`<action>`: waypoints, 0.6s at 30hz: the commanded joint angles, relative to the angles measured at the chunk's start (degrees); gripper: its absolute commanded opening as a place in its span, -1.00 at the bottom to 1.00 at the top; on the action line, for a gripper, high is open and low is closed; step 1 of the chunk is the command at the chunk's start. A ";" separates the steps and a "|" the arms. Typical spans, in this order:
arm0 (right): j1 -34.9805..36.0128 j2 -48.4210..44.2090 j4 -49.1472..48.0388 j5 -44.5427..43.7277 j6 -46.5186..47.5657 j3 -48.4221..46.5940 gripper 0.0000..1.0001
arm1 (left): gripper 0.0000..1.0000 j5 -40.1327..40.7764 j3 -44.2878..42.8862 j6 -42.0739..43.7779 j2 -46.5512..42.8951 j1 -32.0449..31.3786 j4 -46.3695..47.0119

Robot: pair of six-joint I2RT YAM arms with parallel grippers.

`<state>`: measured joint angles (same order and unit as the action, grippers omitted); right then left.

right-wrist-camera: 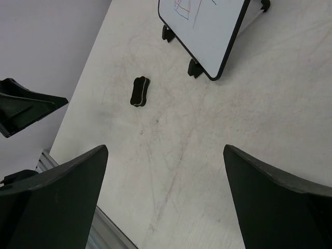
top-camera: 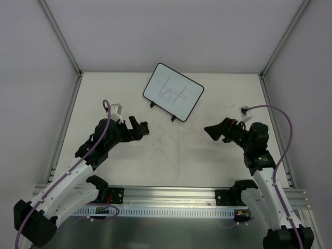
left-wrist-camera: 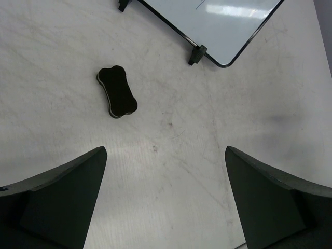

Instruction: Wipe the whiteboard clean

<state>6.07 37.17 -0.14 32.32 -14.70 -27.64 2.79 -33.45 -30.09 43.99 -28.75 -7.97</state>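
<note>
Left claw (left-wrist-camera: 165,153): jaws apart, empty, above the surface (left-wrist-camera: 207,171). Eraser (left-wrist-camera: 117,92) lies flat just ahead and slightly left of it. Its long axis runs roughly away from the claw, so the jaws would span its narrow waist. Whiteboard (top-camera: 173,92) stands beyond, ahead-right, pen marks unwiped. Right claw (right-wrist-camera: 166,153): apart, empty, much farther from eraser. Left arm judged nearer.
</note>
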 commanded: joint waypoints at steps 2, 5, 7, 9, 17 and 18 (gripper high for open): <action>-0.35 1.50 -3.98 -1.81 -0.59 -2.86 0.98 | 0.98 0.98 -1.09 -1.82 -0.83 0.63 0.85; -0.35 5.53 -10.12 -0.85 -4.01 -3.12 0.96 | 0.98 5.81 0.05 -3.31 -0.31 0.63 1.37; -0.35 10.00 -15.57 -0.41 -7.60 -3.65 0.94 | 0.98 5.66 0.41 -1.83 0.13 0.63 1.38; -0.27 12.48 -25.71 -0.76 -9.38 -2.60 0.96 | 0.98 5.21 0.40 -0.77 0.75 0.71 1.46; -0.70 25.66 -37.39 0.03 -8.25 -6.01 0.94 | 0.98 7.41 2.87 -0.76 0.22 0.63 3.84; -0.53 28.28 -38.69 -1.10 -6.50 -6.46 0.92 | 0.98 7.15 2.52 -0.68 0.48 0.63 3.84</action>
<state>5.89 61.47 -30.76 32.08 -22.92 -29.56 8.25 -30.79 -31.55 44.62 -28.75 -7.33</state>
